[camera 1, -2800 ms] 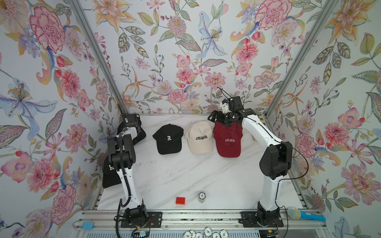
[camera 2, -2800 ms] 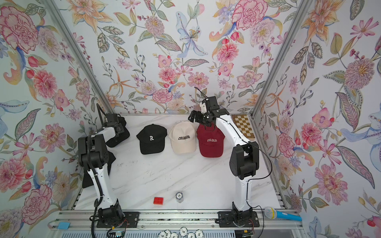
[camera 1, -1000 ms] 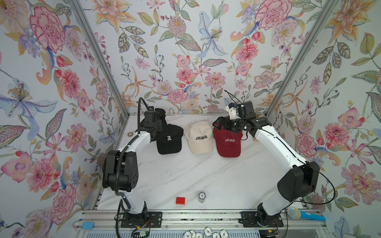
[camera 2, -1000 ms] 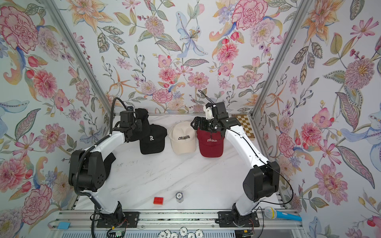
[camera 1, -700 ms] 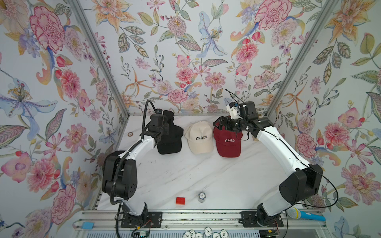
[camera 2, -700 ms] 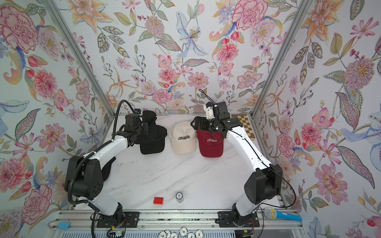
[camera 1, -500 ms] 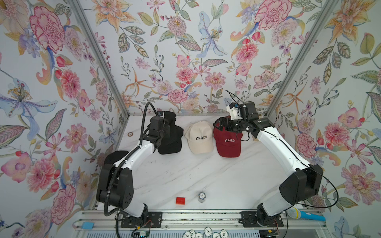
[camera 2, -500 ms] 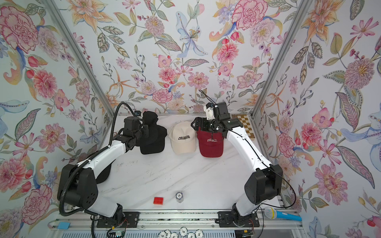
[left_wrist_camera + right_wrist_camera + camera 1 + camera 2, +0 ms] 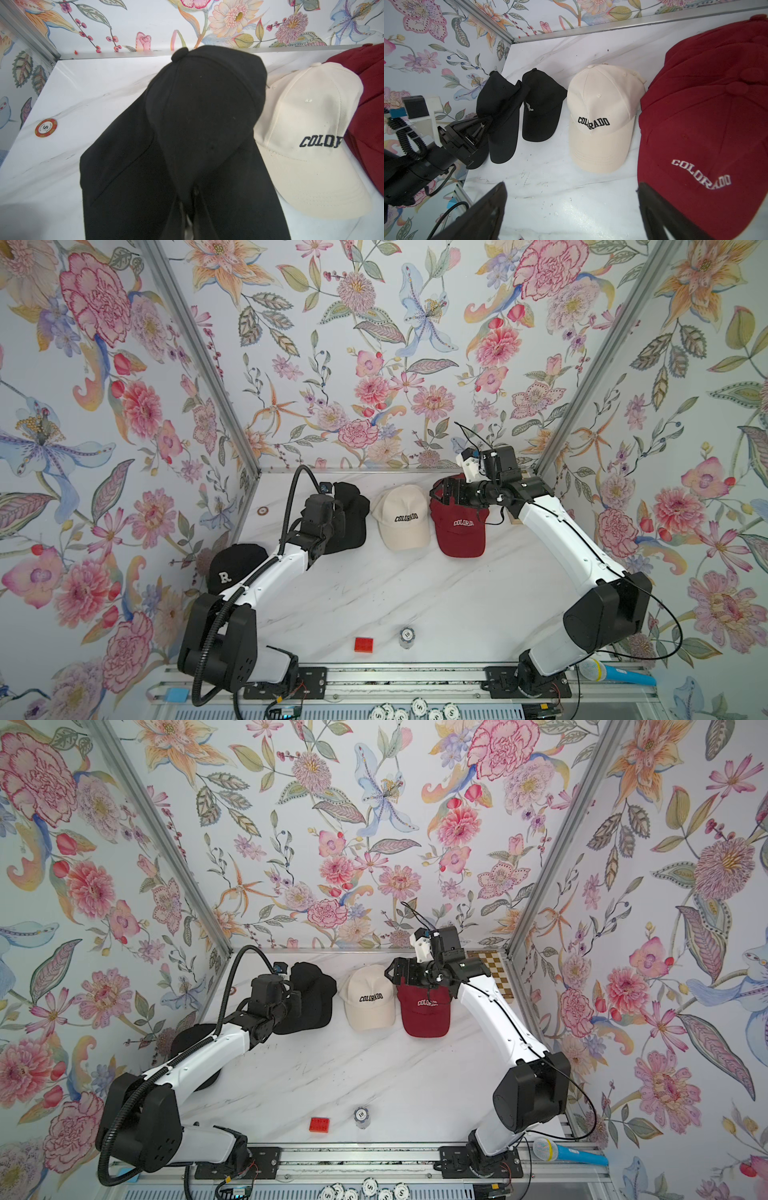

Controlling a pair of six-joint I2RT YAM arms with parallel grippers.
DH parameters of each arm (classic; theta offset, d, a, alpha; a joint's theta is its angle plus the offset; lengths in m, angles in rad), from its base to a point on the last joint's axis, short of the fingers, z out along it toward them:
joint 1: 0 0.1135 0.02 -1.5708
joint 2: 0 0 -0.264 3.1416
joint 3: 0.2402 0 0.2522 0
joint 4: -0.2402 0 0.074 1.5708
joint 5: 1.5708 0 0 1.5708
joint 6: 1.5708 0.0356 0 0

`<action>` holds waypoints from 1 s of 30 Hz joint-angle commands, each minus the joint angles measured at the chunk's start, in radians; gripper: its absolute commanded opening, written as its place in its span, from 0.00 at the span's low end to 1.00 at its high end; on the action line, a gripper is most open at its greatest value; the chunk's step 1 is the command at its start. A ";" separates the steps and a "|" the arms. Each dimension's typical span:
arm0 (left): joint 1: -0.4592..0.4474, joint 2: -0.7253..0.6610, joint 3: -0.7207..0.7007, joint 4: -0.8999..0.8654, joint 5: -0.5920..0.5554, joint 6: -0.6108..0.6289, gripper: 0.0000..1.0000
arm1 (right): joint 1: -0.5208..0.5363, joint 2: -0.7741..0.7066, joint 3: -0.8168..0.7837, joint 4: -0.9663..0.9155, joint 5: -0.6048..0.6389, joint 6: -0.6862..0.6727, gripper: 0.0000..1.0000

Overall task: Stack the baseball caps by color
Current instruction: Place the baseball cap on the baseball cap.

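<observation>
The left gripper [image 9: 486, 123] has its jaws pinched on a black cap [image 9: 500, 99], next to a second black cap [image 9: 542, 108]. The top views hide the pinch. The right gripper [image 9: 572, 187] has its jaws spread over the dark red stack [image 9: 699, 124]. The cream cap [image 9: 600, 108] lies between.

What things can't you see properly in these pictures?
Held black cap: no view shows its letter; the left gripper pinches the front of its crown.
Red cap stack: the right wrist view's edge cuts it off, so the count is unclear.
Black cap by the wall: in a top view the left arm covers its letter.
Cream cap: in the left wrist view its word runs out of sight.
Poker chips: marking too small in both top views.
</observation>
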 commanded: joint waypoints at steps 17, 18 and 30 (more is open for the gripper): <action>-0.033 0.096 0.010 0.049 -0.040 0.061 0.22 | -0.019 -0.021 0.048 -0.057 0.001 -0.031 0.99; -0.033 0.103 0.010 0.050 -0.051 0.061 0.37 | -0.020 -0.024 0.045 -0.057 0.001 -0.032 0.99; -0.032 0.211 0.030 0.069 -0.059 0.042 0.46 | -0.046 -0.018 0.048 -0.062 0.001 -0.033 0.99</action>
